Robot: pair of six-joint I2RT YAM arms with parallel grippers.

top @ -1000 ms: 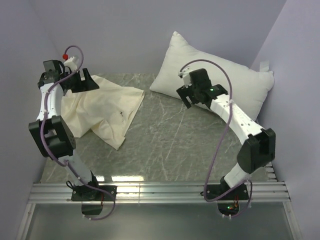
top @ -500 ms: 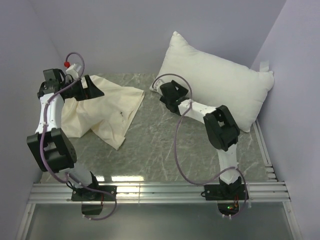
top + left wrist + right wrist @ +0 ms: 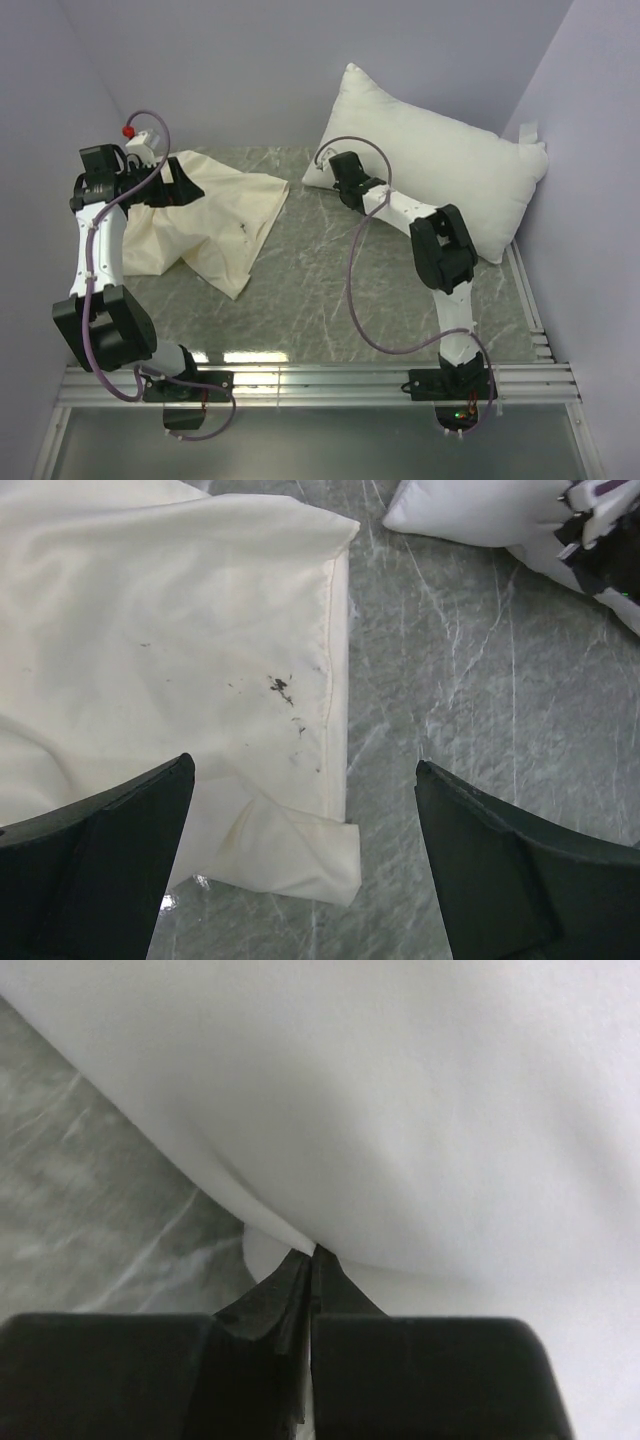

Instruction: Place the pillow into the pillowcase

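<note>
The plump white pillow leans against the back wall at the right, and its corner shows in the left wrist view. The limp cream pillowcase lies flat at the back left, with dark specks near its hem. My left gripper hovers above the pillowcase, open, and its wide-apart jaws frame the cloth's folded corner. My right gripper reaches the pillow's lower left edge. Its jaws are shut on a pinch of the pillow's white fabric.
The grey marbled table is boxed in by lilac walls at the left, back and right. Metal rails run along the near edge by the arm bases. The right arm shows in the left wrist view.
The right arm stretched forward and left to the pillow's lower left edge, and its jaws closed on the fabric. The left gripper opened a little wider over the pillowcase.
</note>
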